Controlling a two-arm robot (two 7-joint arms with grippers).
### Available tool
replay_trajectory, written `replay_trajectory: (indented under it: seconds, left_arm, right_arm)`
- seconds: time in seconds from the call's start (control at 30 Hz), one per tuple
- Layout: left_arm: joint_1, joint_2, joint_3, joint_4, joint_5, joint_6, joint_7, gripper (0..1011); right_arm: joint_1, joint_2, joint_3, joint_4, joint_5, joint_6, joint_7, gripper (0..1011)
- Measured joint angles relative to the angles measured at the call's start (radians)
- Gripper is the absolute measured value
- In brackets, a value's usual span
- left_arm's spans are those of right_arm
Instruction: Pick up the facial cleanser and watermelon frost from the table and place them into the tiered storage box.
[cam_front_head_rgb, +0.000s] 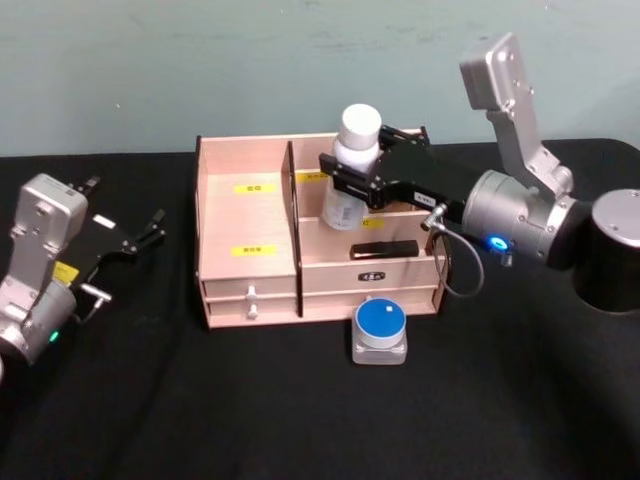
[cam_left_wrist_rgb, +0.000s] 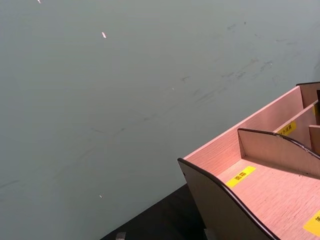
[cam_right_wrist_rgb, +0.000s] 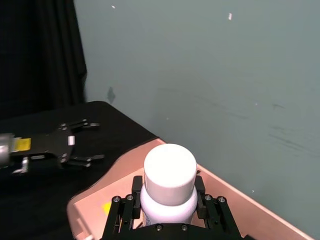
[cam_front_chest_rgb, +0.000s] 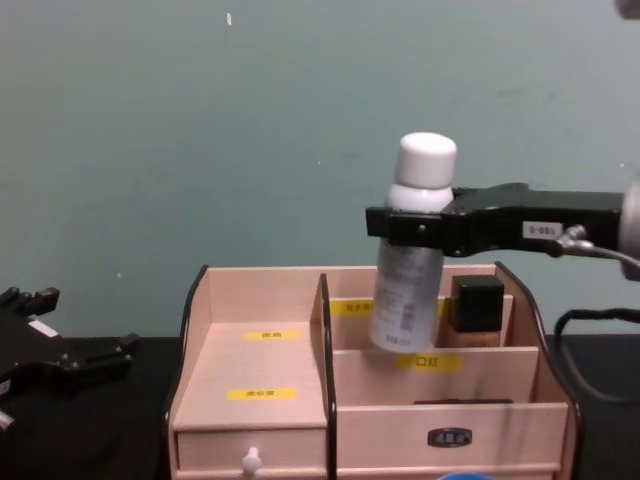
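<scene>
1. head view: the right gripper (cam_front_head_rgb: 352, 172) is clamped around the neck of the white-capped bottle (cam_front_head_rgb: 340, 206), which we take to be the facial cleanser. it holds the bottle over the back tiers of the tiered storage box (cam_front_head_rgb: 225, 225), just right of the tall divider. the blue-lidded jar (cam_front_head_rgb: 380, 330), probably the watermelon frost, sits on the table just in front of the box. a flat dark item (cam_front_head_rgb: 384, 248) lies on the middle tier. the left gripper (cam_front_head_rgb: 128, 205) is parked well to the left with its fingers spread.
2. left wrist view: we see the box's dark-edged side wall (cam_left_wrist_rgb: 225, 210) and its yellow labels against the green wall.
3. right wrist view: the bottle cap (cam_right_wrist_rgb: 170, 172) stands between the jaws of the right gripper (cam_right_wrist_rgb: 167, 212), centred and squarely held. the box rim (cam_right_wrist_rgb: 120, 167) lies below, and the left gripper (cam_right_wrist_rgb: 92, 141) shows wide open beyond it.
4. chest view: the bottle (cam_front_chest_rgb: 405, 290) hangs slightly tilted from the right gripper (cam_front_chest_rgb: 420, 225). its base is still above the compartments, beside a black block (cam_front_chest_rgb: 475, 300). it is not yet seated. we judge the placing half done. we should straighten the bottle, lower it slowly between divider and block, and open only once the base rests.
</scene>
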Motion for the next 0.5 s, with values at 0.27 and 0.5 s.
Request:
replay_trajectory:
  seconds: [0.27, 0.5]
  left_arm:
    - [0.000, 0.000, 0.000, 0.000, 0.000, 0.000, 0.000, 1010]
    - [0.000, 0.000, 0.000, 0.000, 0.000, 0.000, 0.000, 1010]
  right_arm:
    - [0.058, -0.054, -0.001, 0.107, -0.011, -0.026, -0.008, 602]
    - [0.090, -0.087, -0.004, 0.171, -0.016, -0.041, -0.001, 602]
